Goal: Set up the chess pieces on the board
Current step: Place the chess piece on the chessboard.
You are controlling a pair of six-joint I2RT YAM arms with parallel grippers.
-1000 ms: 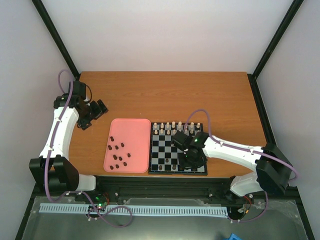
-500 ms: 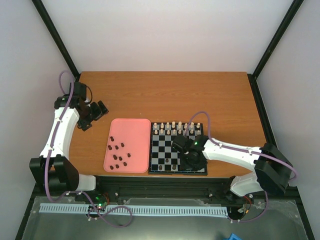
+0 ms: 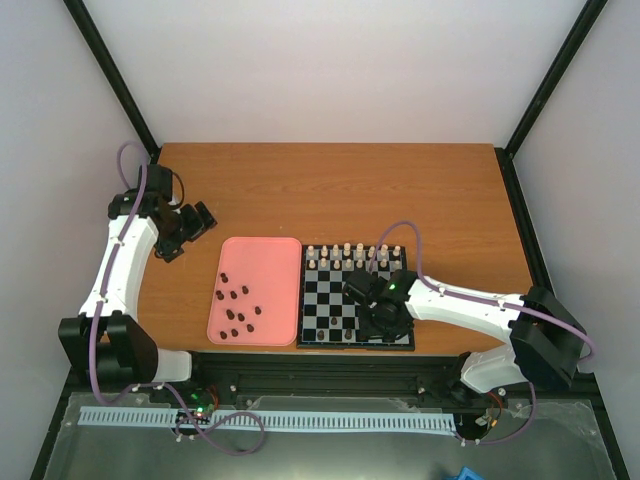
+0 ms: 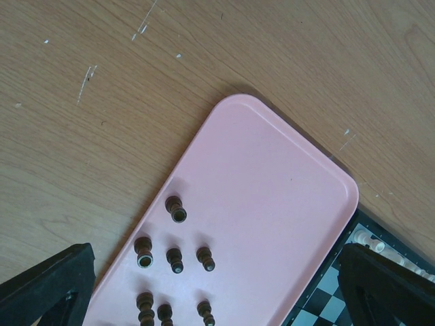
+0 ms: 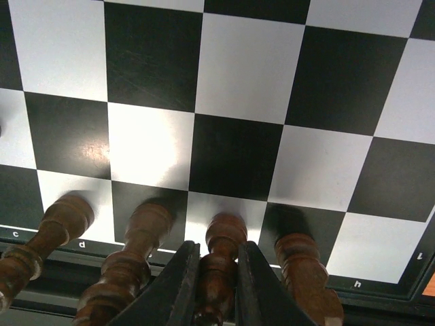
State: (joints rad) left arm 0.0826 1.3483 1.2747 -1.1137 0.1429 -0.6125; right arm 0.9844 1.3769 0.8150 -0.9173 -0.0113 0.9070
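Right wrist: right end effector [image 5: 217,261] clamps a chess piece [image 5: 224,234] on the board [image 5: 238,75].

Polished turned-wood chess pieces [image 5: 146,231], glossy board [image 5: 238,75], scratched wood-grain table [image 4: 102,102].

Dark chess pieces [image 3: 236,305] and the black-and-white checked board [image 3: 327,296]

Most dark pieces lie scattered on the pink tray [image 3: 262,260] just left of the board; five stand in its near row, one pinched by the right gripper [image 5: 217,252].
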